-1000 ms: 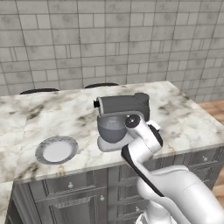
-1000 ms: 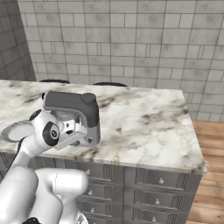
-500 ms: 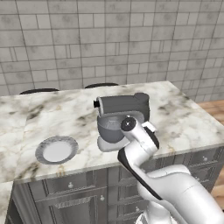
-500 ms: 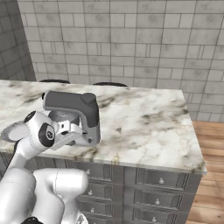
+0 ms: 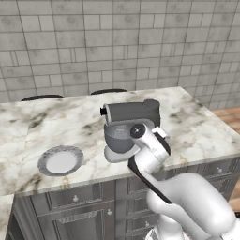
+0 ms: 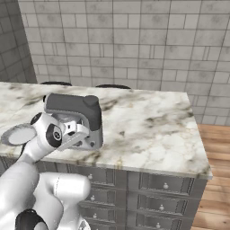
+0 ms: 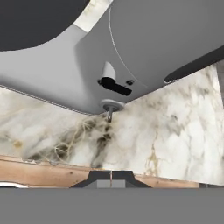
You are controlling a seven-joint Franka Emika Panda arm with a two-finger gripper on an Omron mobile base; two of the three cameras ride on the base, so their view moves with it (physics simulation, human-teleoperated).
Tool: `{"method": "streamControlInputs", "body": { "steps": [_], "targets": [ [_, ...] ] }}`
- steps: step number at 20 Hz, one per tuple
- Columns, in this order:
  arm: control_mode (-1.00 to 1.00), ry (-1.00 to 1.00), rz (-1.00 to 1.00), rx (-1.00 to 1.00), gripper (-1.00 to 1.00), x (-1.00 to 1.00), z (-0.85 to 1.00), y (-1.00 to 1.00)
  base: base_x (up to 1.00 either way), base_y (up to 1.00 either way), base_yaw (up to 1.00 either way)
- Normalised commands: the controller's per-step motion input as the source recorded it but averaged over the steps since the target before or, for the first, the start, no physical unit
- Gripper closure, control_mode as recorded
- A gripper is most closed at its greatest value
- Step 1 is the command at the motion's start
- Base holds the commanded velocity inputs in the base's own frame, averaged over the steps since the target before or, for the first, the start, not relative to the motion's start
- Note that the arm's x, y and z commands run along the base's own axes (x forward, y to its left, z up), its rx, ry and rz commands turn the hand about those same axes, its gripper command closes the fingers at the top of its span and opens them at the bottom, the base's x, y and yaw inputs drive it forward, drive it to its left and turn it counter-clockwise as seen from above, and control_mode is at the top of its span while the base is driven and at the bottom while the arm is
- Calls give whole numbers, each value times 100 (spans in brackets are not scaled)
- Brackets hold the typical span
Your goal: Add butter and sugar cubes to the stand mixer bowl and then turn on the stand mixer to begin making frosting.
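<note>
Stand mixer [image 5: 129, 125] sat mid-counter, its side right ahead of the gripper [image 7: 111, 175], whose fingers were pressed together and empty. Small black lever [image 7: 114, 86] on the mixer body sat ahead and just above the fingertips, apart from them. Stand mixer bowl [image 5: 120, 136] stood under the head, left of the wrist. Butter and sugar cubes couldn't be made out; bowl contents unclear.

Risks, as judgement: closed tips could slide past the small lever and shove the mixer body instead, skidding it. Switching on before ingredients are in would break the task order.

Plate [image 5: 60, 161] lay well off to the gripper's left. Counter [image 5: 201, 126] was bare marble to the right, with its front edge close below the wrist. Room to back off toward the base looked free.
</note>
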Motion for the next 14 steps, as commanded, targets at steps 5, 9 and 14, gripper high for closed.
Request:
{"method": "streamControlInputs", "body": {
  "steps": [5,9,14],
  "targets": [
    [-100,0,0,-4,100,21,-12,-13,0,0,0],
    [-100,0,0,-5,100,0,-39,0,0,0,0],
    [-100,0,0,-5,100,3,-45,0,0,0,0]
  ]
}}
